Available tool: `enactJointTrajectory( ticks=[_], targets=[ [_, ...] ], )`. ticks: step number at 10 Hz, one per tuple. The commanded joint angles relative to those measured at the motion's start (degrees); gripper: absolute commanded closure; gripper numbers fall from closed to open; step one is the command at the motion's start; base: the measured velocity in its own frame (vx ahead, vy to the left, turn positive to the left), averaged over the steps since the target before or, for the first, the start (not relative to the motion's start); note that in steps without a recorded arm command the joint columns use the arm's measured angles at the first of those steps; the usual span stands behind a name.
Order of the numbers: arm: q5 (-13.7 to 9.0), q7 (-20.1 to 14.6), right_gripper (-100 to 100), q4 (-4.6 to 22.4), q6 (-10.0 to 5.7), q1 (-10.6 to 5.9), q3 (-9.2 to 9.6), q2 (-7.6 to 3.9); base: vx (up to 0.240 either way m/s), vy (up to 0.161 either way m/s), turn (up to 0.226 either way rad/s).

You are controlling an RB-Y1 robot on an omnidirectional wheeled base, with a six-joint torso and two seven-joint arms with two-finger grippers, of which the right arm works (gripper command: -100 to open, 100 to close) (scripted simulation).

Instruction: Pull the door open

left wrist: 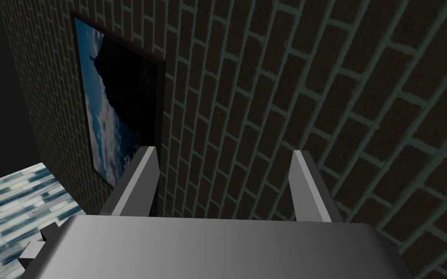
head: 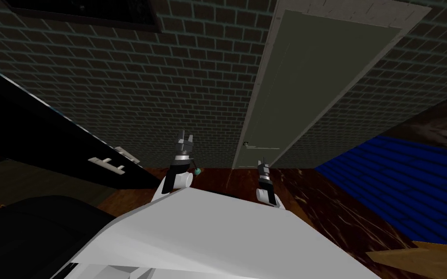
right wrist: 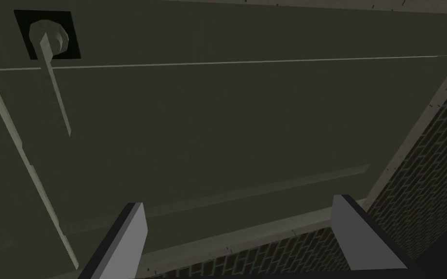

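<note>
Both claws stand apart and empty: the left gripper [left wrist: 225,151] faces the brick wall [left wrist: 314,72], the right gripper [right wrist: 242,203] the shut door [right wrist: 247,121] just ahead. Its lever handle [right wrist: 53,72] seems well to one side of that claw, so reaching straight risks hitting bare panel.

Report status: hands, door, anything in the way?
Left hand open, facing brick wall. Right hand open, empty, pointed at door; lever handle ahead, not yet gripped. Door looks shut. Nothing seen blocking.
</note>
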Motion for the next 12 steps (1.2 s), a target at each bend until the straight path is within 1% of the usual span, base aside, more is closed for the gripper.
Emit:
enactJointTrajectory(
  ticks=[1, 2, 3, 5, 6, 7, 8, 12],
  targets=[
    [-0.4, -0.2, -100, 2.9, -0.20, -1.19, 0.00, -0.28, 0.048, -0.081, 0.198],
    [-0.4, -0.2, -100, 3.5, -0.20, -1.19, 0.00, -0.28, 0.048, -0.069, 0.061],
    [-0.6, -0.4, -100, 5.6, -0.45, -2.00, -0.01, -0.46, 0.044, -0.067, 0.113],
    [-1.1, -0.6, -100, 9.5, -0.91, -3.54, -0.02, -0.79, 0.055, -0.083, 0.207],
    [-1.3, -0.8, -100, 11.1, -1.14, -4.31, -0.02, -0.95, 0.048, -0.093, 0.190],
    [-1.3, -0.8, -100, 11.7, -1.14, -4.31, -0.02, -0.95, 0.031, -0.070, 0.044],
    [-1.6, -0.9, -100, 13.8, -1.37, -5.07, -0.03, -1.12, 0.027, -0.059, 0.098],
    [-2.4, -1.3, -100, 20.9, -2.20, -7.84, -0.05, -1.69, 0.043, -0.090, 0.176]
  ],
)
